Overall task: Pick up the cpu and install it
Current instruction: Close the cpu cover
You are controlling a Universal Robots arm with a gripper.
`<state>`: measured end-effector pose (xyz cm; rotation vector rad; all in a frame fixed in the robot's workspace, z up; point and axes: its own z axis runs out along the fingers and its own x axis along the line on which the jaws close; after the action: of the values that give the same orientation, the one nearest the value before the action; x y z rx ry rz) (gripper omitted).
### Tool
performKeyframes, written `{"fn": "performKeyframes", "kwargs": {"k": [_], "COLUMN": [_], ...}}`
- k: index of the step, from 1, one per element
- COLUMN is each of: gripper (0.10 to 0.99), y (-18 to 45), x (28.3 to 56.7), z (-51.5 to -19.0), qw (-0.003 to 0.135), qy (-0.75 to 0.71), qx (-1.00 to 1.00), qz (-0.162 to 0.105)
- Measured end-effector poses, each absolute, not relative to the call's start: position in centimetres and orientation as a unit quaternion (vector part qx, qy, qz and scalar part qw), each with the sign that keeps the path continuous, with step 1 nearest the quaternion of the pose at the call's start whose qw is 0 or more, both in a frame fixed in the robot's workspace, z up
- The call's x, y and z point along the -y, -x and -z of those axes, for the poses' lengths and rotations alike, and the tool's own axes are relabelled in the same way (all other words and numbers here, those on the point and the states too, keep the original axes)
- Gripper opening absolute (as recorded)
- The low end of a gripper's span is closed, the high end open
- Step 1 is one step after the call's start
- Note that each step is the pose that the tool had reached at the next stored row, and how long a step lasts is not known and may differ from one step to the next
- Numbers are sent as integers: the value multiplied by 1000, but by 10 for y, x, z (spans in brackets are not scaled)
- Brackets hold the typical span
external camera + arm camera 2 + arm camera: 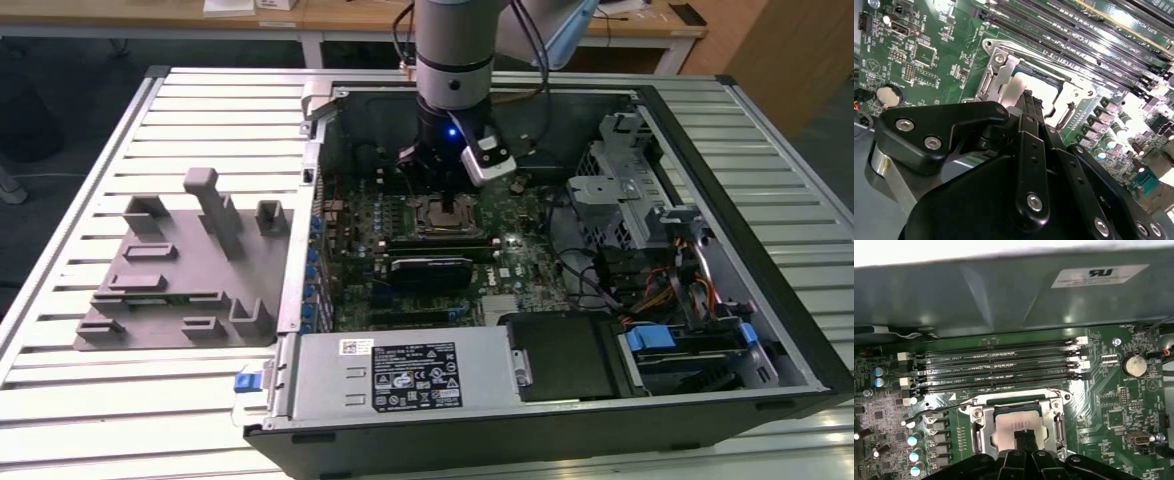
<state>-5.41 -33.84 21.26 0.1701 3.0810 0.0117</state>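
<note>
black gripper (1024, 437) low over the silver metal socket frame (978, 427), black memory slots (999, 371) right beside it, grey steel case wall (1004, 305) just past those, open air up top, grey drive cage (614, 190) well off, exterior view's right

Slatted metal table (107, 400) carries open computer case (534, 440); grey moulded fixture (160, 280) beside it

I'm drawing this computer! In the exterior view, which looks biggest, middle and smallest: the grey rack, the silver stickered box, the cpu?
1. grey rack
2. silver stickered box, a close second; it sits nearer the camera, so unsure
3. cpu, by far the smallest
</note>
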Motion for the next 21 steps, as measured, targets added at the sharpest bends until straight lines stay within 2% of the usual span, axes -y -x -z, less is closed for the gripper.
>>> {"fn": "performKeyframes", "kwargs": {"k": [13, 17, 21], "gripper": [106, 106, 106], "y": [69, 68, 68], "x": [339, 339, 339], "z": [-211, -210, -210], "qw": [28, 10, 8], "qy": [-62, -62, -62], "qx": [-998, -998, -998], "qz": [-3, 0, 1]}}
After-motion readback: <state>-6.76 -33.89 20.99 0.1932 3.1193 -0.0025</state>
